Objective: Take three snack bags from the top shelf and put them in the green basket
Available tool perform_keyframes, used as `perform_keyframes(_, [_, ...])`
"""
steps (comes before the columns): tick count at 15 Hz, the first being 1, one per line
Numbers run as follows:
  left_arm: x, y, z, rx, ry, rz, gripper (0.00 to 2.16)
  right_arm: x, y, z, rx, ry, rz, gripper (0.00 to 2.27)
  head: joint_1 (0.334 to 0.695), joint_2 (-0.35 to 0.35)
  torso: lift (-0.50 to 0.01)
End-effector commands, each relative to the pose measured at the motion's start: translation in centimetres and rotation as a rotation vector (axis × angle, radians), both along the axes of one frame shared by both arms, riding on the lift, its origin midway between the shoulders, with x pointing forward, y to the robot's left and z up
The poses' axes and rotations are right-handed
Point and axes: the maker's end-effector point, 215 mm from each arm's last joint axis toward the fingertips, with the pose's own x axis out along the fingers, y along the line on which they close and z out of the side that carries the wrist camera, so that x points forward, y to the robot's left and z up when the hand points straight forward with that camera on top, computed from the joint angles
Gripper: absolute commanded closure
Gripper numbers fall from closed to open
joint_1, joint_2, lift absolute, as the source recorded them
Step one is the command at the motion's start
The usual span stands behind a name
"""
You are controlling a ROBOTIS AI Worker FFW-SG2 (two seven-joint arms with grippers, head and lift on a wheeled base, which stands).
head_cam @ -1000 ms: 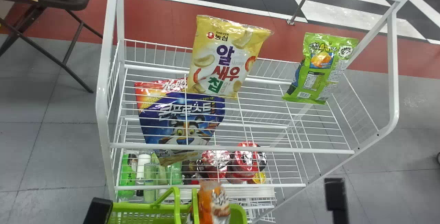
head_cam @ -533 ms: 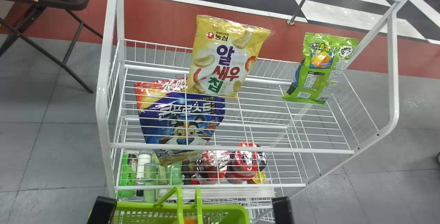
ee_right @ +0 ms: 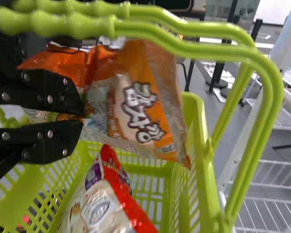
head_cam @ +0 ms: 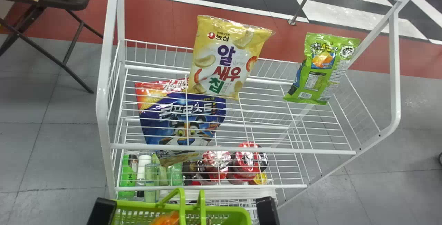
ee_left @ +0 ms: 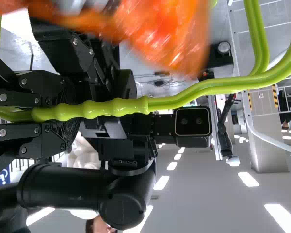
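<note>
Right gripper (ee_right: pixel 81 118) has the orange snack bag (ee_right: pixel 140 107) pinched by one end, bag hanging over the green basket (ee_right: pixel 200 145), below its handle arches. Left gripper (ee_left: pixel 64 114) is clamped round the basket handle (ee_left: pixel 119 107). Red-and-white bag (ee_right: pixel 106 199) lies inside the basket. Yellow bag (head_cam: pixel 228 55) is on the top shelf (head_cam: pixel 207 148) beyond the basket; green bag (head_cam: pixel 321 69) up there too, beyond and to the basket's right. Can't tell the exact count inside.

My read: this is the drop step. I'd lower the orange bag further between the basket walls before letting go; its free corner looks near the wall and could catch on the rim. Best to let it settle beside the red-and-white one, not prop on top. Open just enough, check the film isn't clinging, then back out clear of the handles so I don't hook them. Left holds firm so the basket won't swing.
</note>
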Motion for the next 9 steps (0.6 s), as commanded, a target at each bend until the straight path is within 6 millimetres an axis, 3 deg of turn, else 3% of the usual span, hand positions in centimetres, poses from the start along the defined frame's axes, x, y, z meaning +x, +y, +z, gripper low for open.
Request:
perform_keyframes(1, [0.0, 0.0, -0.1, 0.003, 0.001, -0.001, 1.05, -0.3, -2.3, -0.3, -0.093, -0.005, -0.025, 0.05, 0.695, -0.350, -0.028])
perform_keyframes(5, [-0.2, -0.2, -0.2, 0.009, -0.002, -0.006, 1.05, 0.7, -6.5, 0.0, -0.214, -0.044, -0.079, 0.05, 0.695, -0.350, -0.028])
perform_keyframes(8, [-0.1, -0.3, -0.2, 0.010, -0.004, -0.007, 1.05, 1.2, -9.4, 1.6, -0.197, -0.067, -0.140, 0.05, 0.695, -0.350, -0.028])
perform_keyframes(9, [-0.1, -0.3, -0.2, 0.010, -0.004, -0.007, 1.05, 3.5, -10.6, 2.4, -0.214, -0.162, -0.164, 0.05, 0.695, -0.350, -0.028])
